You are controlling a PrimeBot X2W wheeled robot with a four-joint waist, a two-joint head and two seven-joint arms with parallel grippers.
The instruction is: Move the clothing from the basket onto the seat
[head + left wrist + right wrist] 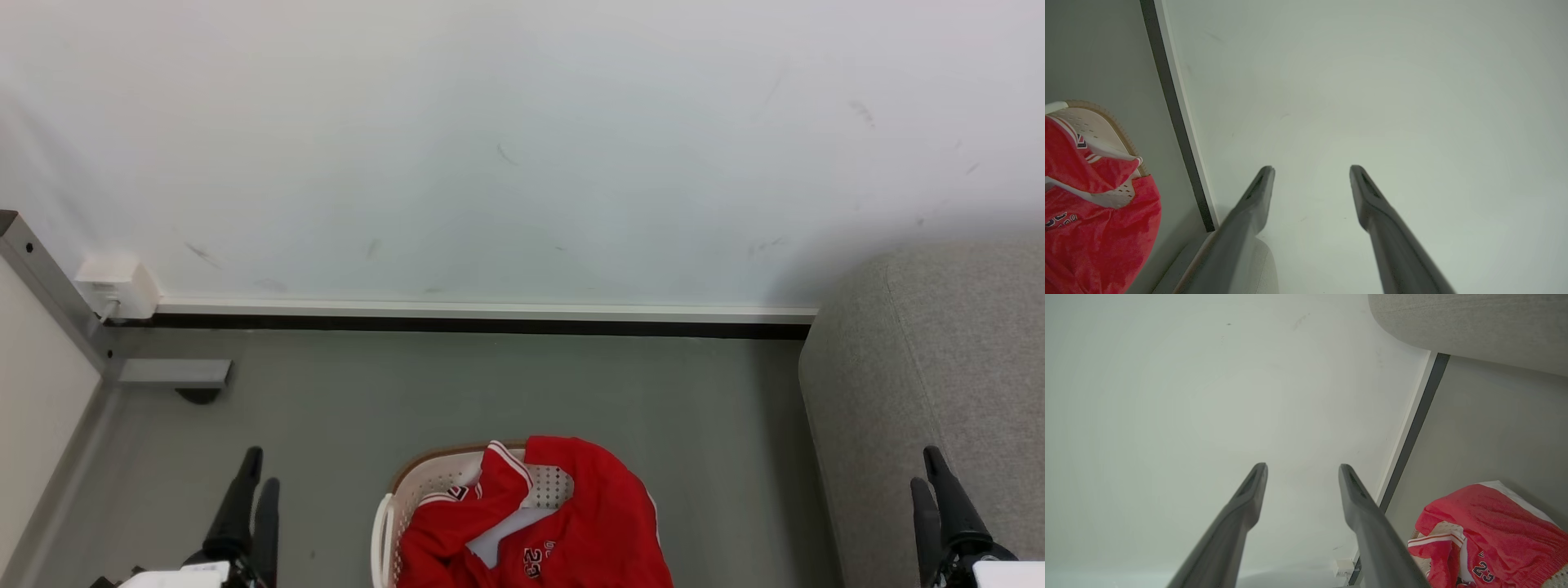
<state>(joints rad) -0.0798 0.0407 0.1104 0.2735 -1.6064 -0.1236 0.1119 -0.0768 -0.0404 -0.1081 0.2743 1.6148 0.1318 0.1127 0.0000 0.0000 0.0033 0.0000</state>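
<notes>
**Item: the clothing**. Bright red jersey fabric with white striped trim and a "23" mark.
- Location: heaped in the basket, with one broad fold draped over the basket's far-right rim.
- Handling, as I judge it: light, limp and a little slick. It will sag and trail when lifted. It may snag on the rim or drag a second piece up with it.
- Best hold: a bunched ridge at the top of the heap, or the striped hem lying against the basket's inner wall. Pinch deep so the cloth cannot slide out.

**Item: the basket.** Cream perforated plastic with a brown rim, standing on the grey floor. I would guess it is light enough to shift if the cloth catches.

**Item: the seat**. Grey upholstery to the right of the basket and apart from it.

**Item: left gripper**. Left of the basket and clear of it, with fingers spread and nothing between them.

**Item: right gripper**. Well to the right of the basket, with fingers likewise spread and empty.

**Not made out:**
- The basket's near half is cut off at the bottom of the head view.
- I cannot tell how many garments make up the heap.
- The pale patch among the red folds could be lining or a separate thing.
- The seat's sitting surface lies beyond the frame.
</notes>
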